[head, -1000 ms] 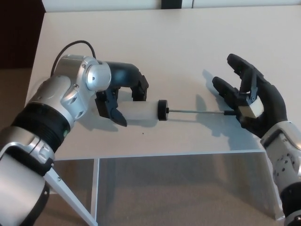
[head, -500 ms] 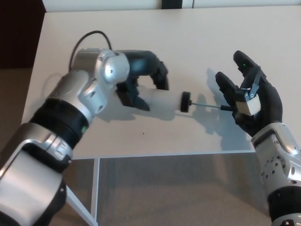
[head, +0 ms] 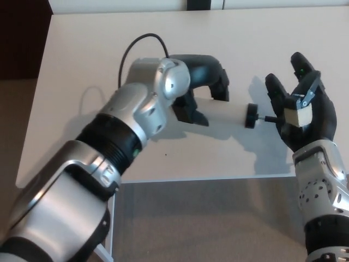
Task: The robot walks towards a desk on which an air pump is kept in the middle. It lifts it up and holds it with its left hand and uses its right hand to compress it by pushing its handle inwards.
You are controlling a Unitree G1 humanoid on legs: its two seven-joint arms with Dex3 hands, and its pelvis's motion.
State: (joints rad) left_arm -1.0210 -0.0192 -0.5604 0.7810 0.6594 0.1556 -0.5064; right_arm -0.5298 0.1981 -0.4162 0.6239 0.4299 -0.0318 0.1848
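White desk [head: 82, 65] fills most of the head view, its near edge running across the lower half with grey floor below. Over the middle of it the left hand [head: 203, 87] reaches in from the near left on a long silver and black arm, a black cable looping off the wrist. Its thumb and two fingers are curled around the pale barrel of the air pump [head: 229, 112], which lies roughly level, pointing left to right, and the hand has it held. Whether the barrel is clear of the desk or resting on it I cannot tell, though a shadow falls on the surface beneath. The pump's black end cap sits just right of the left hand, and only a short stub of thin rod shows beyond it. That rod runs into the right hand [head: 302, 117], which stands on the right with its palm facing left. Its fingers are spread and upright, and the pump's black handle lies against the palm rather than being grasped.
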